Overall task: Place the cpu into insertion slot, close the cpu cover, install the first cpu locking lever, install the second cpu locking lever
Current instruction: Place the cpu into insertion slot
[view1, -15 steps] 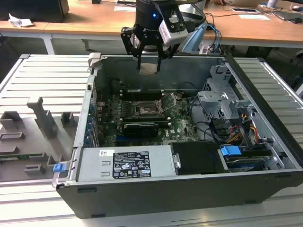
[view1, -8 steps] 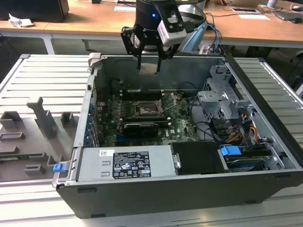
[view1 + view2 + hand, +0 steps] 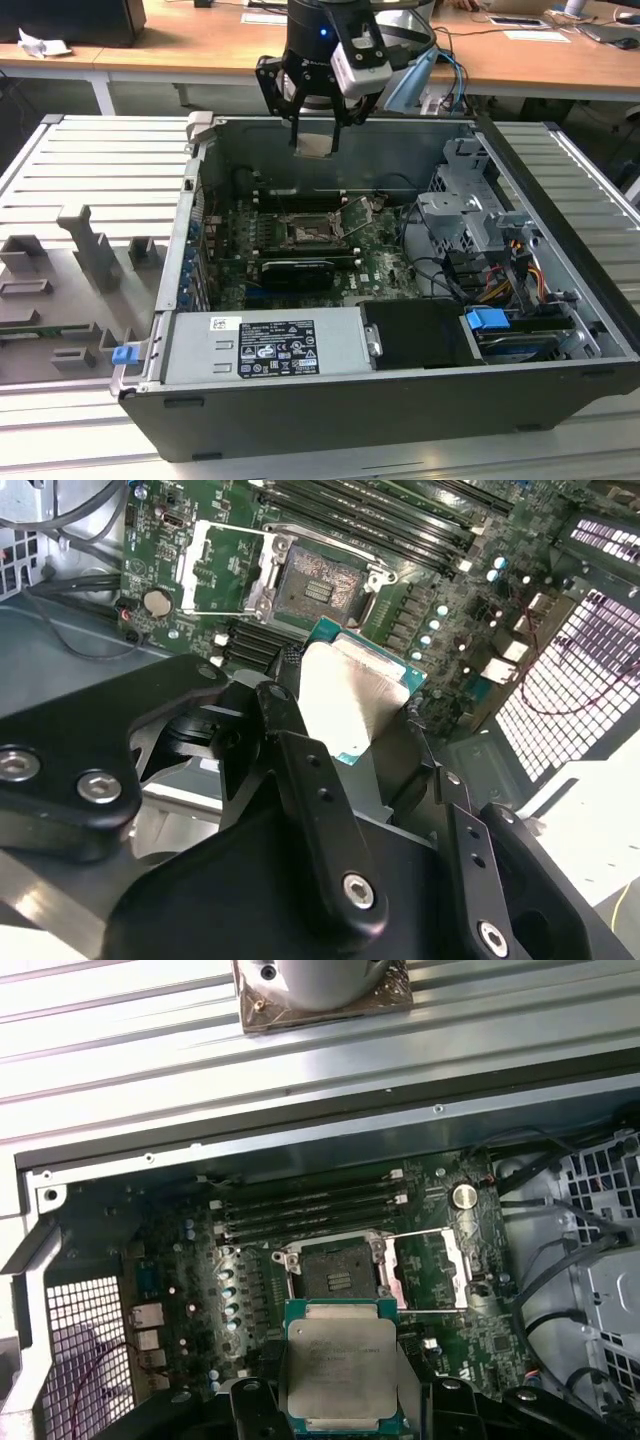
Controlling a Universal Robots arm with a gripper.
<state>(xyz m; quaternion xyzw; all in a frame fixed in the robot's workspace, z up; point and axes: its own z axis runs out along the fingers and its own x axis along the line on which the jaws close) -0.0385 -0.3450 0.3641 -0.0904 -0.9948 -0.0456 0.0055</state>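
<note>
The cpu (image 3: 316, 146) is hanging, in the exterior view, high over the open computer case (image 3: 330, 410). The gripper (image 3: 316, 132) is pinching it by two opposite edges, well apart from the green board below. The insertion slot (image 3: 310, 232) is lying bare down there, and the cpu cover (image 3: 357, 213) is standing tilted up just beside it, toward the exterior view's right. The placing step looks to be in its carrying stage, with the chip not yet seated. In the second wrist view the black fingers (image 3: 300, 770) are clamping the cpu (image 3: 350, 705) on either side, its silvery face is catching the light, and the gripper (image 3: 350, 695) is holding it somewhat tilted against the board. The insertion slot (image 3: 320, 585) is sitting beyond it with the cpu cover (image 3: 215, 570) folded back beside it. Levelling the chip before it meets the slot seems wise, since a slanted corner could bend the contacts. In the first wrist view the cpu (image 3: 340, 1365) is showing squarely between the gripper (image 3: 340, 1405) jaws, near the insertion slot (image 3: 335, 1275) but offset from it. The cpu cover (image 3: 430, 1270) is lying open to one side and the memory slots (image 3: 310, 1210) are running past the other. Doing this well probably means centring the chip's edges on the slot's metal rim, matching its orientation to the slot, coming down straight and slowly, and letting go only once it is resting flat, clear of the raised cover.
</note>
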